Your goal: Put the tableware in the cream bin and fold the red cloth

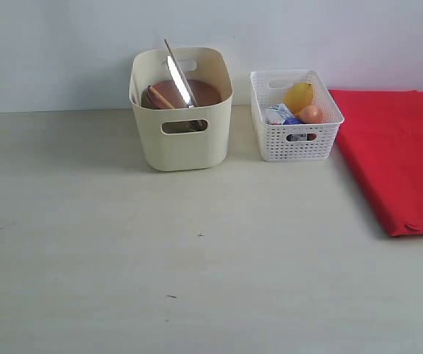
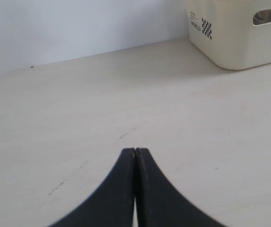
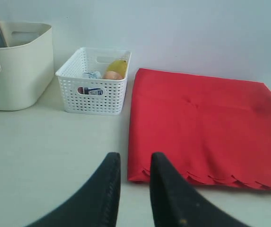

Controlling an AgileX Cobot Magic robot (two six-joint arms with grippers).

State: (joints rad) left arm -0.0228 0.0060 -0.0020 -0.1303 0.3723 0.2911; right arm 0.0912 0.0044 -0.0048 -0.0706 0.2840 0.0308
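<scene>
The cream bin [image 1: 181, 140] stands at the back of the table. Inside it are a round brown plate [image 1: 196, 92], a silver knife [image 1: 179, 77] leaning upright and a wooden spoon [image 1: 158, 97]. The red cloth [image 1: 396, 162] lies flat at the right, its scalloped edge [image 3: 211, 178] on the near side. Neither arm shows in the exterior view. My left gripper [image 2: 135, 150] is shut on nothing above bare table, with the cream bin [image 2: 234, 42] ahead of it. My right gripper [image 3: 135, 156] is open and empty, just short of the red cloth's [image 3: 206, 123] near corner.
A low white lattice basket [image 1: 296, 140] sits between the bin and the cloth, holding a lemon [image 1: 298, 96], an egg [image 1: 311, 113] and a small carton [image 1: 277, 114]. A pale wall runs behind the table.
</scene>
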